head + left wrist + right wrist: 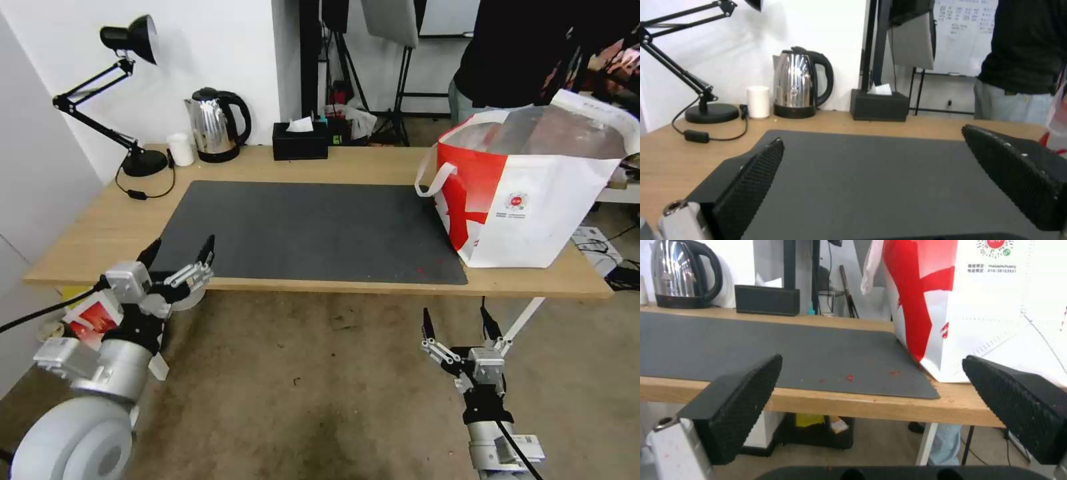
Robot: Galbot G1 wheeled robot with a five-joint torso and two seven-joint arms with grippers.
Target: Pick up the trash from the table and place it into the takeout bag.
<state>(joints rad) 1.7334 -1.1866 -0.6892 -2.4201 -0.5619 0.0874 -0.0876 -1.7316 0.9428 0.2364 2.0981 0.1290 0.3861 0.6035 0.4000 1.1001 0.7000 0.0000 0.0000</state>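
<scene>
Our arms are silver-grey cylinders with black wrist sections and trailing black cables. Each pincer, left pincer (pixel 179 255) and right pincer (pixel 459 323), carries two black, dimple-textured fingers (pixel 742 396) on silver linkages.

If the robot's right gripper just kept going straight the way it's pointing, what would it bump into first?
Probably the table's front edge. The right gripper, open, sits below and in front of that edge, pointing toward it, with the takeout bag standing on top farther along. Depth is hard to judge, so it might slip underneath instead.
</scene>
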